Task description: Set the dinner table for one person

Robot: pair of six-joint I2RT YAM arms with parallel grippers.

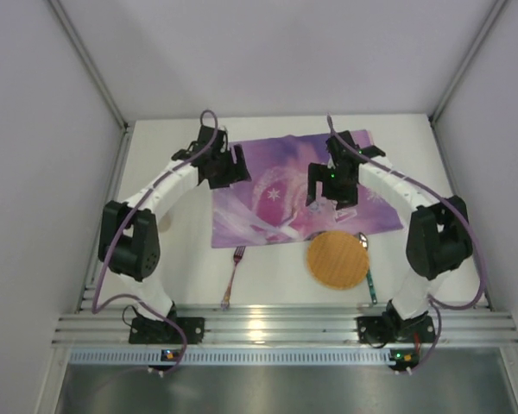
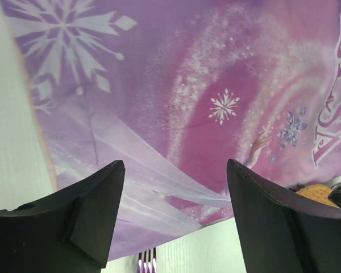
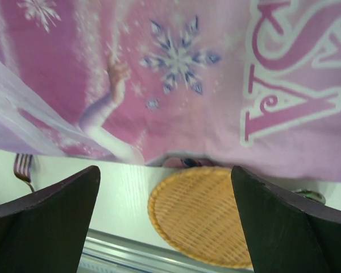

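Note:
A purple printed placemat (image 1: 293, 191) lies on the white dinner table (image 1: 186, 263); it also fills the left wrist view (image 2: 176, 102) and the right wrist view (image 3: 176, 74). A round woven plate (image 1: 337, 259) sits at the mat's near edge. A purple fork (image 1: 233, 276) lies on the table near the mat's left corner; its tines show in the left wrist view (image 2: 146, 263). A teal-handled spoon (image 1: 368, 267) lies right of the plate. My left gripper (image 1: 237, 166) hovers open over the mat's left part. My right gripper (image 1: 328, 197) hovers open over the mat's right part.
A ribbed aluminium rail (image 1: 285, 328) runs along the near edge. Grey walls close the left, right and back. A small pale round thing (image 1: 163, 223) lies by the left arm.

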